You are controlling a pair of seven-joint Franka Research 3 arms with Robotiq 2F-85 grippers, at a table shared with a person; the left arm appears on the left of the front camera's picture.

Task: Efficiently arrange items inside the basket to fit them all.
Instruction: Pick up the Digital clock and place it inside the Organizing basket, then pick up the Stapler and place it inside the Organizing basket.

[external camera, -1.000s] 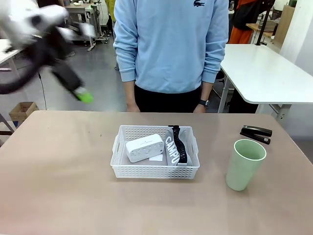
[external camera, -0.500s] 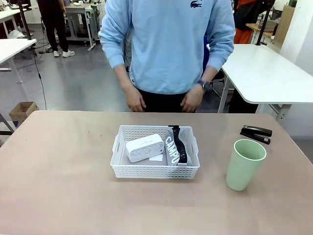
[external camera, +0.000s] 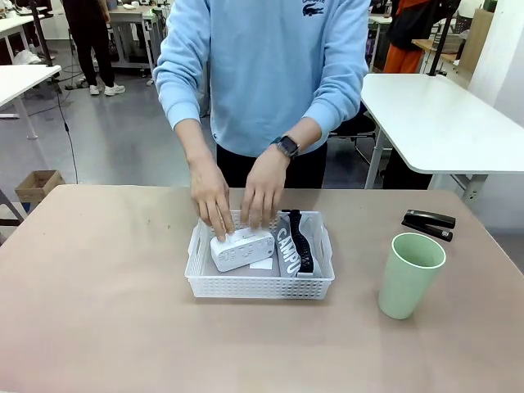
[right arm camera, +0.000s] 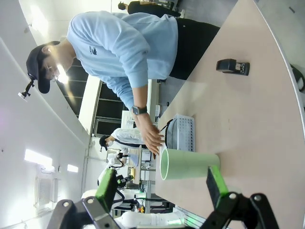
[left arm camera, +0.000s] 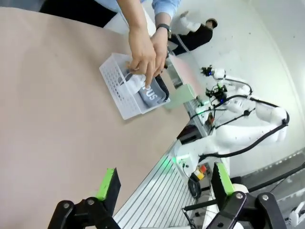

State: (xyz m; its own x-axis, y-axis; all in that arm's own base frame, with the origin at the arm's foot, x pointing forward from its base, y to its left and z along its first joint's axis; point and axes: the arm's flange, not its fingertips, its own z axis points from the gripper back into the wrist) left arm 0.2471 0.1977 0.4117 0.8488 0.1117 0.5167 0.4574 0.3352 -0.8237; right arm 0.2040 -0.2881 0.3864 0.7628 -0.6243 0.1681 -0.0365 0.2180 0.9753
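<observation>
The white basket (external camera: 260, 285) sits mid-table with the white box device (external camera: 241, 249) in its left half and the grey "CAMPUS" pouch (external camera: 288, 248) in its right half. Both of the person's hands (external camera: 237, 201) rest on the box. The pale green cup (external camera: 408, 275) stands upright to the right of the basket, and the black stapler (external camera: 428, 223) lies behind it. My left gripper (left arm camera: 164, 183) is open and empty, far from the basket (left arm camera: 125, 90). My right gripper (right arm camera: 159, 186) is open and empty too, close to the cup (right arm camera: 188, 164), with the stapler (right arm camera: 232, 67) farther off.
A white table (external camera: 442, 123) stands behind at the right, and a cardboard box (external camera: 37, 187) sits on the floor at the left. The other arm (left arm camera: 238, 119) and its base show past the table's edge in the left wrist view.
A blurred arm at the upper left has left the front view. The person has leaned in and put both hands on the white box in the basket.
</observation>
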